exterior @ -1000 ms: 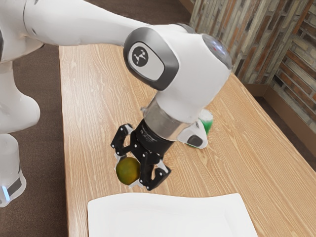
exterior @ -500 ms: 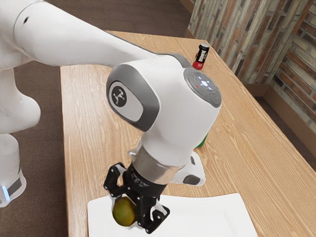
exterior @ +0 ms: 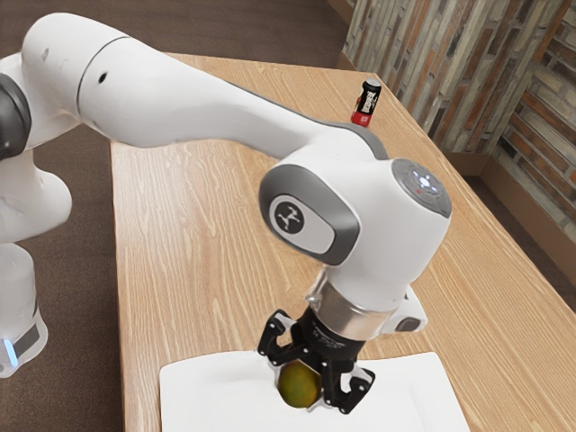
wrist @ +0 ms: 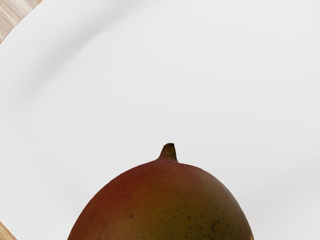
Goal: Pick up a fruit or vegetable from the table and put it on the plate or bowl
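Observation:
A green-and-red mango (exterior: pixel 300 384) with a short stem sits between the black fingers of my gripper (exterior: pixel 310 389), which is shut on it from two sides. I hold it just above the white square plate (exterior: pixel 409 396) at the table's near edge, over the plate's middle. In the wrist view the mango (wrist: pixel 162 202) bulges up close under my hand, with the white plate (wrist: pixel 200 75) spread behind it.
A small red-and-black bottle (exterior: pixel 366 101) stands at the far side of the wooden table (exterior: pixel 198 216). A stone wall (exterior: pixel 468 63) runs along the exterior view's right. Bare wood lies between the plate and the bottle.
My arm has carried the mango from above the bare wood down and toward the exterior view's right, to over the plate's middle. The green object near the hand is now hidden.

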Available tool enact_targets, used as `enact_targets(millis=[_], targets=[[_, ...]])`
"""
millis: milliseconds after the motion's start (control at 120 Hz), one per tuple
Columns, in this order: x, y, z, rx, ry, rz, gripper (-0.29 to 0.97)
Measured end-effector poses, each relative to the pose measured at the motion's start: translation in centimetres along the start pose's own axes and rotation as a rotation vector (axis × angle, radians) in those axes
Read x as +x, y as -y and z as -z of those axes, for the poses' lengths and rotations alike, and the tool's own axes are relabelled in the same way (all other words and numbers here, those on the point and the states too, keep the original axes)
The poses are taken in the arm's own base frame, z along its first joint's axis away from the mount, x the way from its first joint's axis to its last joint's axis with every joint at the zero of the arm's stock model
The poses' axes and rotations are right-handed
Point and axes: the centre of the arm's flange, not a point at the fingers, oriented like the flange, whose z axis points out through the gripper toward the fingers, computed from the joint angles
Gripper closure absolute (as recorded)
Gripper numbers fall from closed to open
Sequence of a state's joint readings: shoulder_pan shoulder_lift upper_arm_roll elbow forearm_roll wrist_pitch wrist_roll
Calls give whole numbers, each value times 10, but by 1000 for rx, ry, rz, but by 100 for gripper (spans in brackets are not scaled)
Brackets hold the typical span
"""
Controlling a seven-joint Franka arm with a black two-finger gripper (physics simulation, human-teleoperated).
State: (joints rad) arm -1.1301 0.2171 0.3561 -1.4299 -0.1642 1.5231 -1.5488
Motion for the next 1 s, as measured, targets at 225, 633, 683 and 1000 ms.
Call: enact_targets(millis=[225, 633, 683, 1000], targets=[[15, -3, 3, -25, -1, 11, 41], [15, -3, 8, -41, 1, -5, 41], [16, -3, 8, -41, 1, -5, 41], [45, -2, 10, -41, -5, 37, 41]])
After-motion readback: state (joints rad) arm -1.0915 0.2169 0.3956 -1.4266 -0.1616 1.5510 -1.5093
